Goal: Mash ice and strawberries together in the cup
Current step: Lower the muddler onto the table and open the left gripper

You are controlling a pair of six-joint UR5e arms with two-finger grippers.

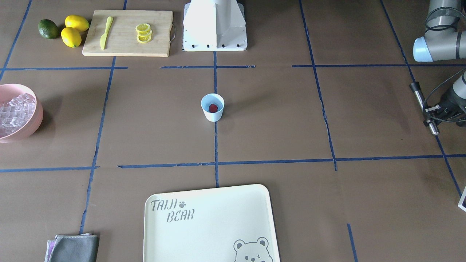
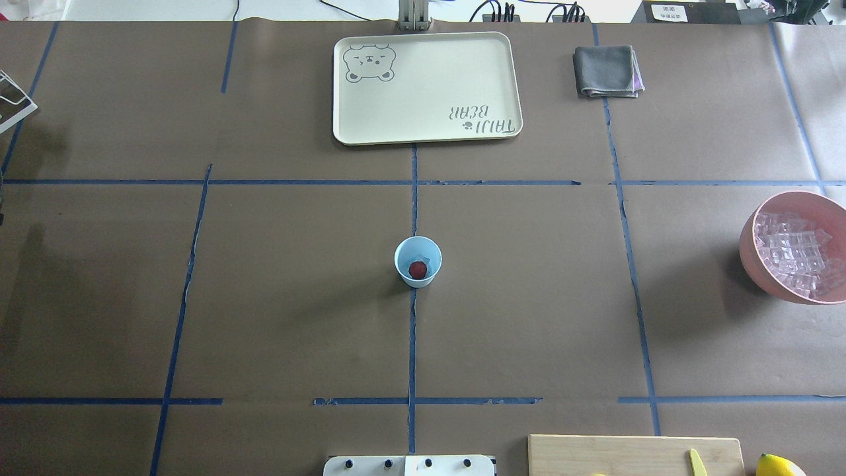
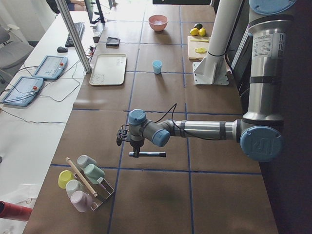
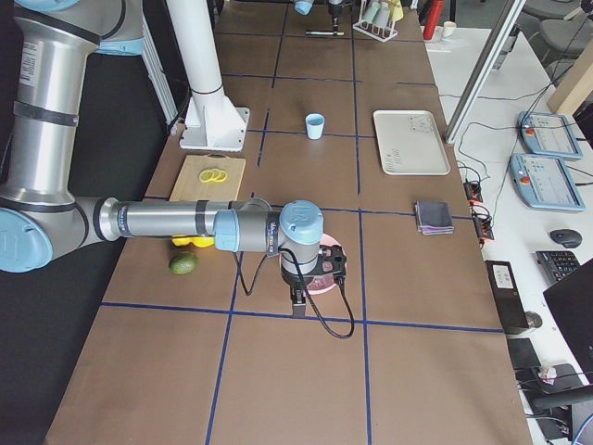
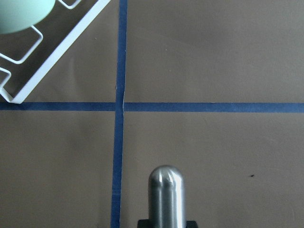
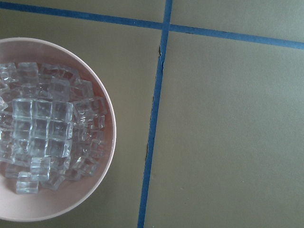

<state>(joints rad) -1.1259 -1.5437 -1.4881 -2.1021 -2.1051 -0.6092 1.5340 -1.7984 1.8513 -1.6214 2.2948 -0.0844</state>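
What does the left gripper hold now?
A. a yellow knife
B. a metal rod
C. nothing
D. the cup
B: in the front-facing view the left gripper is shut on a metal rod, which also shows in the left wrist view.

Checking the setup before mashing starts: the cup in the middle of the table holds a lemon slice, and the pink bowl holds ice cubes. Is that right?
Not quite. The cup holds a dark-red strawberry, not a lemon slice, as the overhead exterior view shows. The pink bowl does hold ice cubes.
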